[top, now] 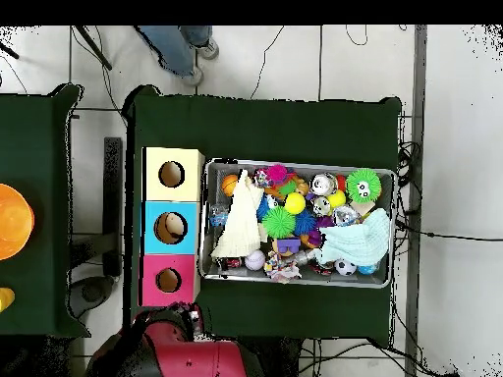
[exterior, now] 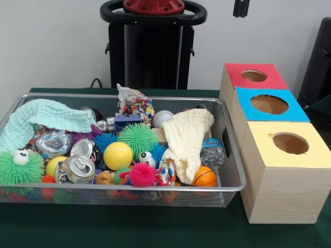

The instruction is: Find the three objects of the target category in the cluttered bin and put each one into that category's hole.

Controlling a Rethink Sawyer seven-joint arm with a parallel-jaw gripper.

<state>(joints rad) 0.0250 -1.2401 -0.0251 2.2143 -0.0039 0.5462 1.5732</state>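
So the task doesn't say which category is the target, and nothing in the shots settles it. Everything is still piled in the wire mesh bin (exterior: 129,190).

- **Crushed soda cans:** one can (exterior: 77,168) sits at the bin's front rim. I'd guess light, dented and slick, so grab across the body.
- **Balls:** the yellow ball (exterior: 118,155) is mid-bin, the mini basketball (exterior: 205,176) is at the front rim on the box side, and the baseball (exterior: 161,118) is near the back wall. They look firm but rolly, so come straight down over the widest part.
- **Cloths:** the cream cloth (exterior: 189,139) and mint cloth (exterior: 46,116) are floppy, so pinch a raised fold. They probably hide stuff underneath.

The red-topped box (exterior: 232,72), blue-topped box (exterior: 297,111) and yellow-topped box (exterior: 264,150) line up right beside the bin.

The front view only catches the claw (exterior: 240,8) as a dark bit high above the red-topped box, and I can't tell if it's spread or closed. The overhead doesn't show it clearly either, but it does show a soccer ball (top: 344,266) by the mint cloth that the front view hides.
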